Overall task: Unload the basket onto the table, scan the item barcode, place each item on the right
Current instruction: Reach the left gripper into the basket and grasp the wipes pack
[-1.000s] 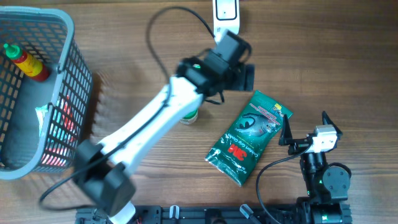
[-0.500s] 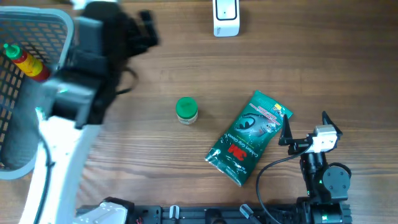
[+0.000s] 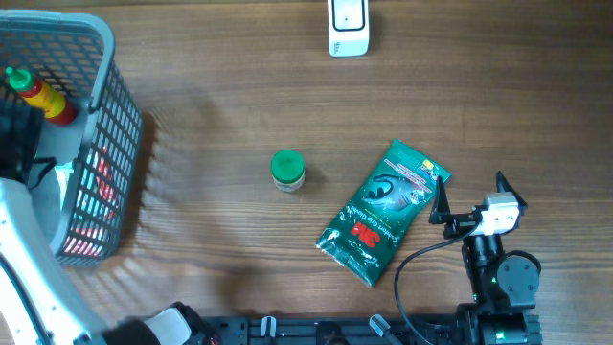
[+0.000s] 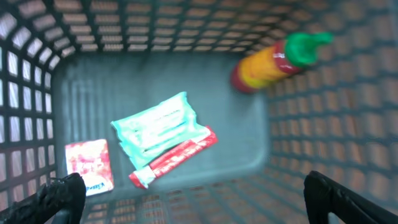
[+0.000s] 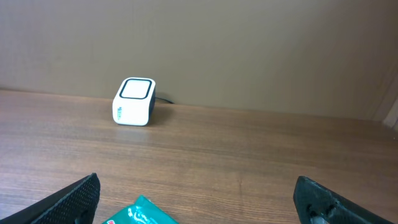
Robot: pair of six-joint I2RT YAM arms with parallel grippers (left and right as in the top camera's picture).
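Looks like the pick step: your left jaws hang apart and empty over the basket [image 3: 120, 134], left of frame. Candidate items inside: bottle [image 4: 277, 59], teal pack [image 4: 158, 130], tube [image 4: 174, 158]. Right jaws apart, lower right. Next, probably: descend, grip one, show the barcode to the scanner [image 3: 347, 24], top centre.

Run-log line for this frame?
left pincer open over basket | right pincer open beside glove pack | jar on table | scanner unused

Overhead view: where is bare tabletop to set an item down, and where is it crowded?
Bare wood lies between the basket and the scanner, and right of the scanner, above the green packet. It is crowded between that packet and the right claw.
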